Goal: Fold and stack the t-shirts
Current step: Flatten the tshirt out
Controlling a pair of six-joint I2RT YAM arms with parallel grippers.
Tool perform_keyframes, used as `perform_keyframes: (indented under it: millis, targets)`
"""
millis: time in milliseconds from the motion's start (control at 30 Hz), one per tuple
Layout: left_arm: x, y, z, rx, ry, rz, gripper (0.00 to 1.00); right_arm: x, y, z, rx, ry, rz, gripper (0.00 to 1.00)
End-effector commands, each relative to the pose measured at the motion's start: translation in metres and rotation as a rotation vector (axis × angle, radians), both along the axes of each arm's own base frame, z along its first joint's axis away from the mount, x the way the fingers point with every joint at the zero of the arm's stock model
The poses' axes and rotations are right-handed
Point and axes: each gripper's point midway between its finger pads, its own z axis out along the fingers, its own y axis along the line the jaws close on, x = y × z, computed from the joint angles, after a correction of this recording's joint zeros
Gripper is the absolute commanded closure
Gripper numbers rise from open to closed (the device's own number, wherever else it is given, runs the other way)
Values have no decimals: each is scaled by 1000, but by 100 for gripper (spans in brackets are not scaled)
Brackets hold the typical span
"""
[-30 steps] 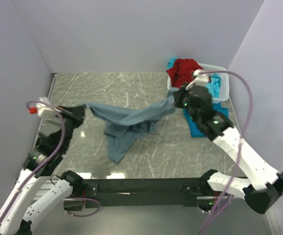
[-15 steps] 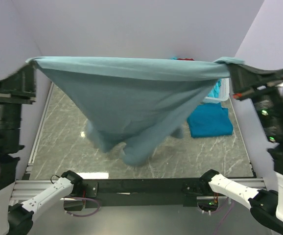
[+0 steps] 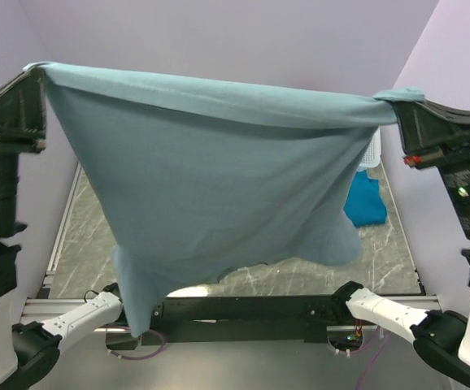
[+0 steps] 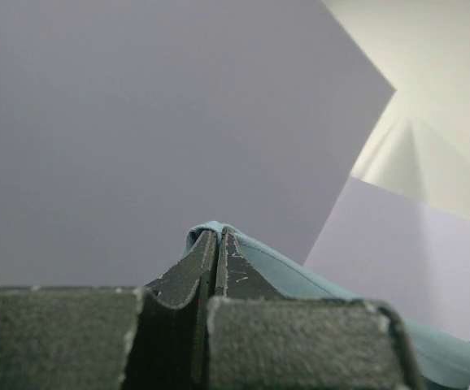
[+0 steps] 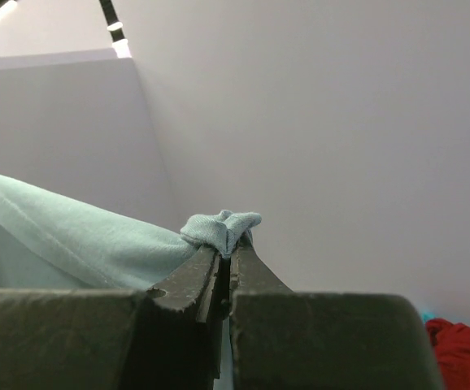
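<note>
- Left pincer and right pincer each clench a corner of the grey-blue t-shirt.
- Best lowered level and taut, so it lands flat on the desk.

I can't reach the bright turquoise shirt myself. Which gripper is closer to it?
Right. The right gripper hangs high on the same side as the turquoise shirt; the left gripper is far across the stretched grey-blue shirt.

Left gripper: black fingers pressed together, no gap visible. Edge of grey-blue t-shirt pinched at tips, small fold poking above them. Cloth runs down-right, out of frame at lower right corner. Behind: plain lilac wall, cream surface top right.
</note>
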Motion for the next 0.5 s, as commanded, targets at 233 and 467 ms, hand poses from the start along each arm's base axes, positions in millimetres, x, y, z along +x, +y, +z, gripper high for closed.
perform_keyframes:
  millis: [233, 467]
  targets:
    - [159, -7, -61, 59, 280, 347, 99, 148, 36, -38, -35, 81, -260, 100]
    - [248, 23, -40, 46, 237, 317, 99, 246, 70, -30, -31, 81, -246, 100]
